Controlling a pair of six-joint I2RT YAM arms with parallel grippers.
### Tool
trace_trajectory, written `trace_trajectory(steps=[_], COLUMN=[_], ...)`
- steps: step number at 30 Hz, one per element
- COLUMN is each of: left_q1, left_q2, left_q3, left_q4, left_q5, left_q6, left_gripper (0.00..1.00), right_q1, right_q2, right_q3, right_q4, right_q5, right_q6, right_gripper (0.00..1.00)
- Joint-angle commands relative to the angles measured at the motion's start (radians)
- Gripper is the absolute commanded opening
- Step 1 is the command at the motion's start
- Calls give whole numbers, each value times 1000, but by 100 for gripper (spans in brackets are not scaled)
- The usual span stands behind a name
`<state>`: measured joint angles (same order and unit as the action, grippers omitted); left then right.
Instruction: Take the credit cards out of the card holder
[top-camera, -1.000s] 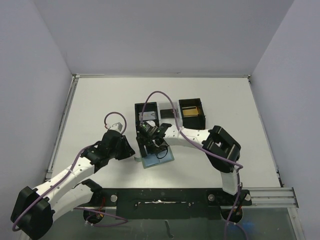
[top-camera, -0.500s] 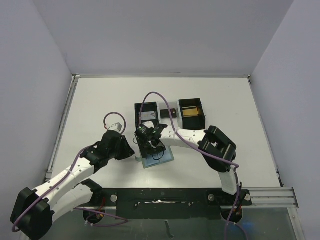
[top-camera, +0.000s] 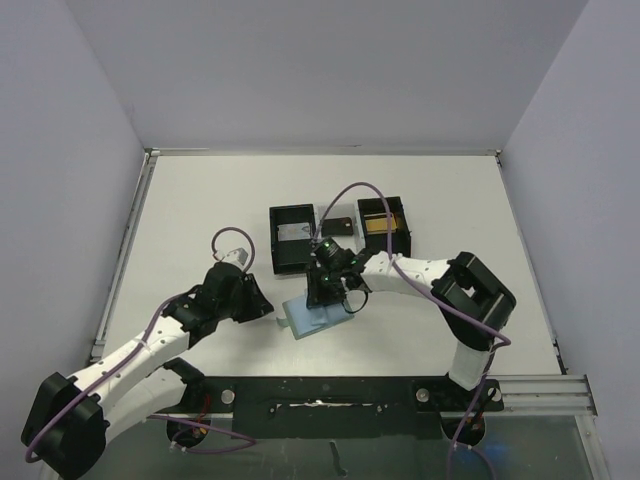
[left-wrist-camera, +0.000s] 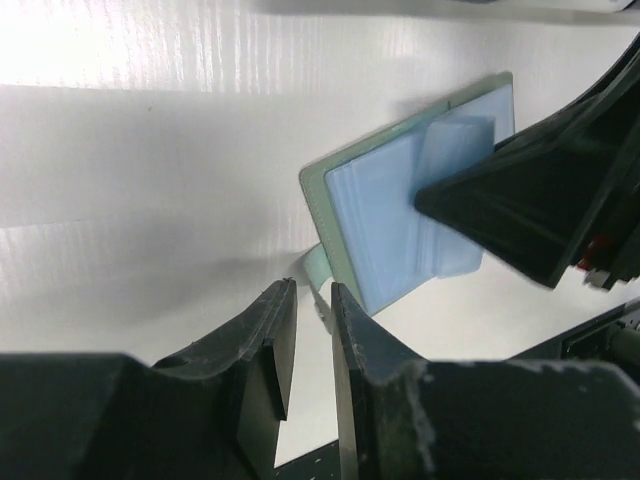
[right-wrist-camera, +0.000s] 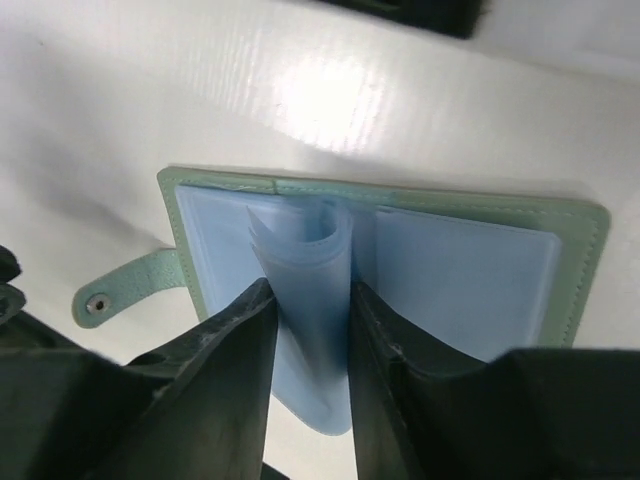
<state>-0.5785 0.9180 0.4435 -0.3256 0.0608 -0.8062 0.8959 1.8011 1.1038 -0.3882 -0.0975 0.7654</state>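
Top external view: the card holder (top-camera: 312, 320) lies open on the white desk (top-camera: 200, 200), near the middle and toward the near edge, its pale blue inside facing up. The right gripper (top-camera: 325, 293) comes down onto its middle, and the left gripper (top-camera: 265, 308) sits low just beside its left edge. Farther back stand two black boxes: the left box (top-camera: 293, 258) holds a grey card (top-camera: 293, 233) and the right box (top-camera: 385, 243) holds a gold card (top-camera: 381, 224). A dark card (top-camera: 340, 226) lies in a white box between them. Left wrist view: the left gripper (left-wrist-camera: 312, 325) has its fingers (left-wrist-camera: 272, 340) only a narrow slit apart, with bare desk showing through and nothing gripped. Just beyond its fingertips lies the sage-green closing strap (left-wrist-camera: 316, 262) of the card holder (left-wrist-camera: 385, 215), which is tilted across the picture. The black right gripper (left-wrist-camera: 530, 205) reaches onto the holder from the right. Right wrist view: the card holder (right-wrist-camera: 460, 275) lies spread flat, its green rim framing the pale blue lining, and its strap (right-wrist-camera: 130, 285) with a snap stud points left. The right gripper (right-wrist-camera: 312, 290) is clamped on a curled bunch of translucent pale blue pocket leaves (right-wrist-camera: 300, 240) rising from the holder's spine, one finger against each side. Whether any card sits inside those leaves cannot be told.
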Motion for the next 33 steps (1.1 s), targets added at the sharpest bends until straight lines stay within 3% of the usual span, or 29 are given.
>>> trace_trajectory(steps=[1, 4, 8, 12, 22, 28, 31, 33], left_q1=[8, 8, 8, 9, 14, 16, 16, 16], left_q2=[13, 26, 28, 12, -71, -84, -83, -82], left_q3=[3, 9, 13, 17, 18, 24, 26, 26], left_q4=[97, 103, 102, 85, 12, 5, 3, 2], left_q5=[58, 66, 61, 33, -44, -61, -63, -62], left_q6=[8, 16, 16, 7, -11, -11, -9, -7], left_gripper=[20, 21, 23, 24, 25, 25, 25, 25], right_q1=[-60, -73, -31, 45, 150, 185, 187, 185], right_q2=[-86, -91, -60, 22, 201, 240, 252, 249], right_q3=[-73, -79, -12, 98, 276, 297, 299, 294], right_q4=[215, 202, 93, -62, -289, -315, -326, -319], right_q5=[-169, -166, -81, 80, 313, 342, 351, 344], right_q6=[45, 41, -5, -37, -63, -64, -56, -52], right_gripper=[29, 32, 60, 71, 74, 74, 68, 58])
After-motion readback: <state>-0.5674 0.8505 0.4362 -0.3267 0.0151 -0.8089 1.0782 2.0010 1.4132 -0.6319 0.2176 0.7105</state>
